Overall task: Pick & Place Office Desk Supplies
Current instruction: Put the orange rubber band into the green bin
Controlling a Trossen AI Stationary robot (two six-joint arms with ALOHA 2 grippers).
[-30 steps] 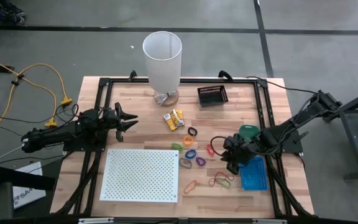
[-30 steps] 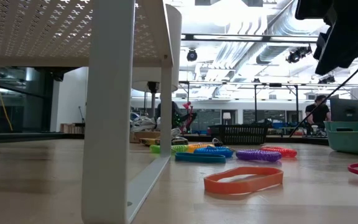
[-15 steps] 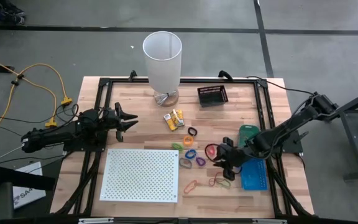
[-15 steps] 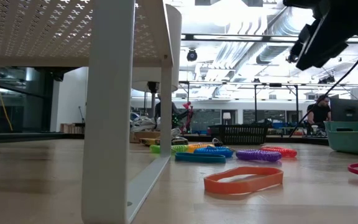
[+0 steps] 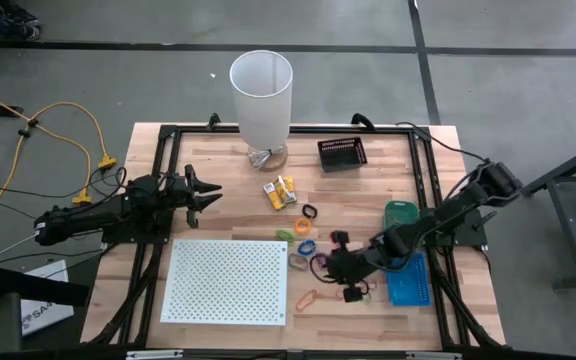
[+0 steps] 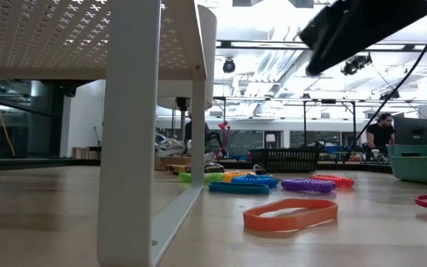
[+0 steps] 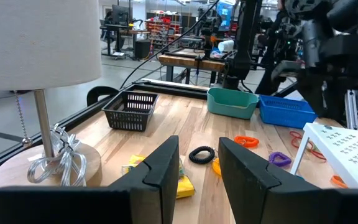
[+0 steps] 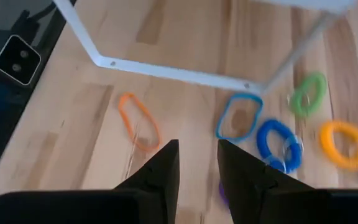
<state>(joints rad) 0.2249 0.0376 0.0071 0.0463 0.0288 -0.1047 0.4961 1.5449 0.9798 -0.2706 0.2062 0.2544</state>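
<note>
Our right pincer [image 5: 350, 279] has swung away from the blue tray [image 5: 408, 279] toward the white board [image 5: 228, 281] and now hangs above the loose loops beside that board, so we judge it is lining up its next pick. Its fingers [image 8: 166, 168] stand slightly apart with nothing between them, touching nothing. The orange band [image 8: 138, 121] and blue loop [image 8: 279, 143] lie on the surface [image 5: 368, 190] just off the board's corner (still unpicked). Our left pincer [image 5: 206, 192] waits beyond the board, fingers slightly apart and empty.
</note>
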